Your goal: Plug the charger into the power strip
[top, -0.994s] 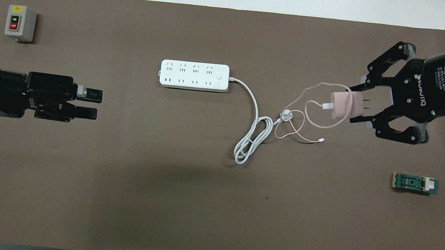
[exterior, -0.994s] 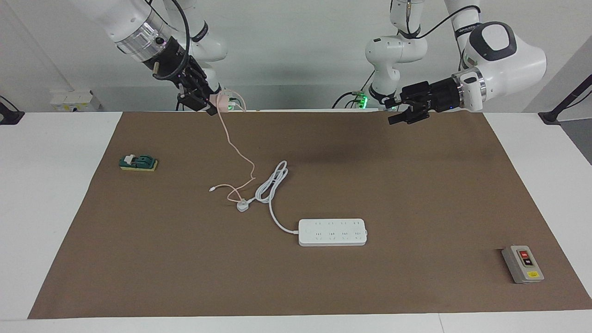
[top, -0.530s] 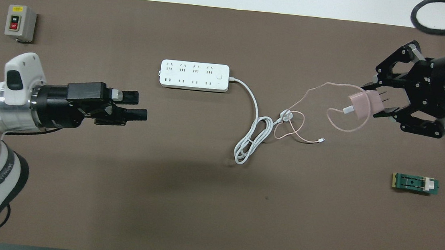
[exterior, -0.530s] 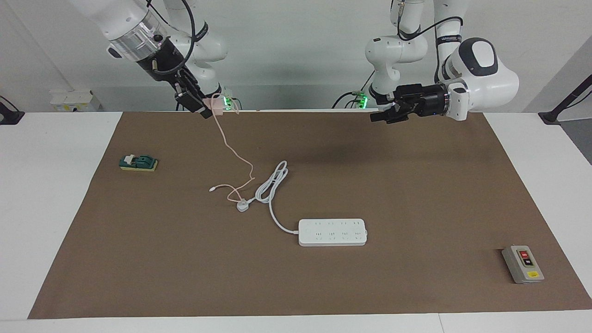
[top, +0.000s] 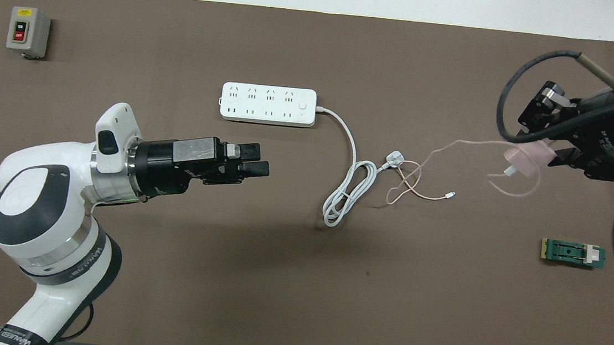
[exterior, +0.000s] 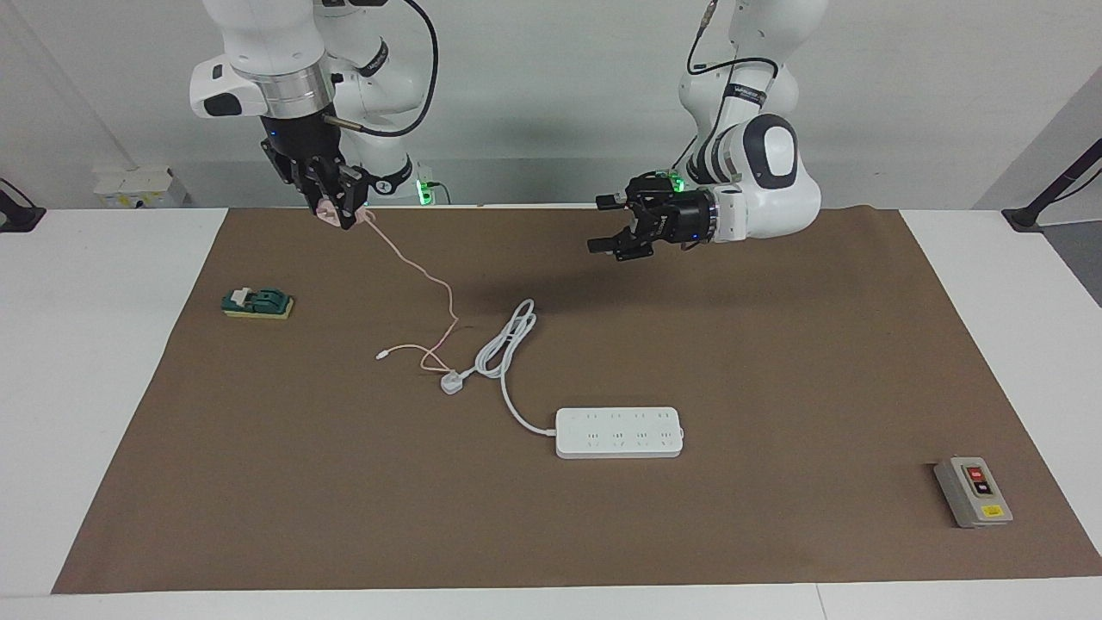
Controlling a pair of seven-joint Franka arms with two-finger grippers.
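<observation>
the right gripper (exterior: 331, 209) pinches the charger (top: 525, 160) high over the mat's right side, cable (exterior: 426, 280) trailing to the mat. the strip (exterior: 619, 431) lies flat mid-mat, sockets up, ready for it. the left gripper (exterior: 608, 226), fingers spread, hovers empty, probably to steady the strip.

Power strip (exterior: 619, 432) is lying mid-tabletop (exterior: 775, 362), its cord coiling twd the robots. Charger (top: 525, 160) is hanging over the right arm's end, cable trailing down beside the three-pin plug (exterior: 451, 383). Button box (exterior: 973, 492) is sitting at the left arm's end.
</observation>
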